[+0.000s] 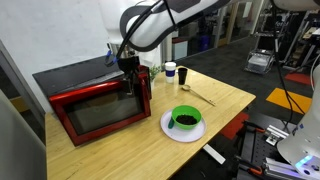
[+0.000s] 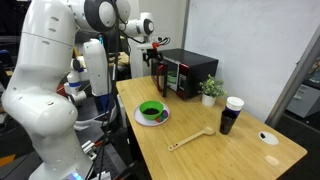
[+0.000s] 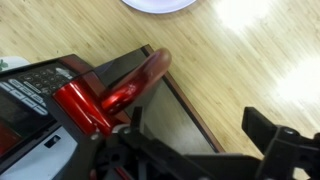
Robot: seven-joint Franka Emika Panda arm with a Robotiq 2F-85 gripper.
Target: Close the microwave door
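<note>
Microwave door (image 1: 95, 112) sat at the left end of the worktop (image 1: 222, 100), appearing nearly shut. Tool (image 3: 195, 138) hovered by the red handle (image 3: 125, 92), jaws spread, gripping nothing. Risk: a glancing push could slip off the handle or shove the microwave (image 2: 195, 62) back, leaving the door unlatched.

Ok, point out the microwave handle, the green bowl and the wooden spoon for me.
microwave handle (image 3: 135, 82): wrist view, middle of the red bar.
green bowl (image 1: 186, 123): an exterior view, front outer wall.
wooden spoon (image 2: 192, 139): an exterior view, middle of its shaft.
</note>
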